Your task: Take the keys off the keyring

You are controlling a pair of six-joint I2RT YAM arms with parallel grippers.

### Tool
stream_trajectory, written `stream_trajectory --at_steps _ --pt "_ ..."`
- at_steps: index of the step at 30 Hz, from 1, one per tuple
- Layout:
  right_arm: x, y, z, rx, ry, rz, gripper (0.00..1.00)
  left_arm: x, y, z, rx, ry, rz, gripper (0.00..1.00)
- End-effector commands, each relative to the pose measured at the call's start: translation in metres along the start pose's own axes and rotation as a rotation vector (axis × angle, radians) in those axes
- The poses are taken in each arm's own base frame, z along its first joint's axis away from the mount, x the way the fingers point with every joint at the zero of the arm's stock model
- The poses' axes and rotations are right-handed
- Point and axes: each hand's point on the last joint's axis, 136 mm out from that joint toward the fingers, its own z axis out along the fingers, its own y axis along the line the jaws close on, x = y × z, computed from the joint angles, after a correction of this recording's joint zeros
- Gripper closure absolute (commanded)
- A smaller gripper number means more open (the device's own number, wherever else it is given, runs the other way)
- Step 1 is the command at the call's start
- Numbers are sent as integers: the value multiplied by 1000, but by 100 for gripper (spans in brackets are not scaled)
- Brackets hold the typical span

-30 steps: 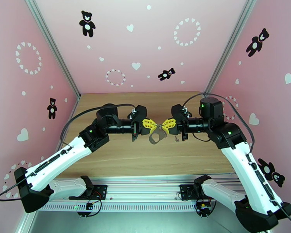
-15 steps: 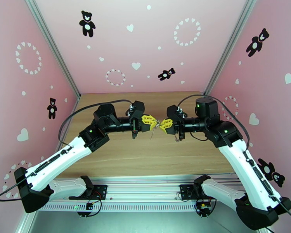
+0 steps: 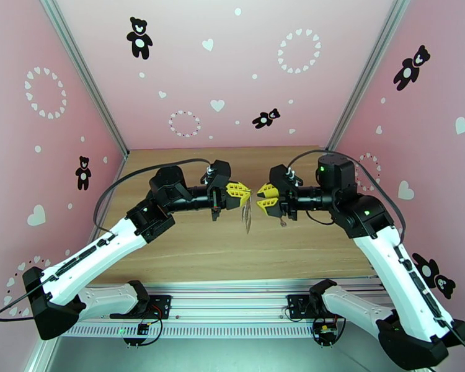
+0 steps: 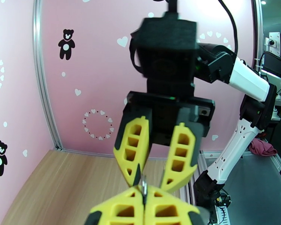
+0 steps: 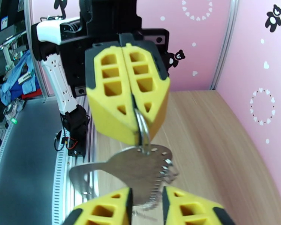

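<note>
**Keyring held aloft as two robot hands square up over the keys**

The keyring (image 5: 141, 126), a thin metal loop, is pinched edge-on between the fully closed yellow fingers of the left hand (image 3: 247, 193). It is held well above the middle of the wooden worktop (image 3: 201, 255). A flat silver plate with a toothed edge (image 5: 138, 171) and a short chain (image 5: 166, 170) dangle from the loop. From above, the whole bunch reads as one thin dark strand below the left fingertips. The keys are too small to tell apart from the rest of that bunch. On this showing the task looks early: the loop is secured, but freeing the keys appears to lie ahead.

The right hand (image 3: 259, 198) faces the left one, just beside it. Its jaws are partly apart and grip nothing, and the plate hangs in front of the gap between its fingers. That plate and chain crowd the loop and would probably hinder a clean pinch on anything smaller. The bunch also hangs free and could swing at a touch.

Pink walls with black bear stickers (image 3: 139, 37) enclose the scene on three sides.
</note>
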Motion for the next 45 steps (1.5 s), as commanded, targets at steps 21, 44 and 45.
stream_trajectory --at_steps 21,44,45 --pt "129 -66 -22 594 205 617 44 128 98 -55 -705 184 -345 100" --pt "284 -61 17 645 433 1010 36 258 113 -43 -814 97 -966 100" --pt "286 -61 17 641 440 1008 36 267 110 -47 -830 117 -978 100"
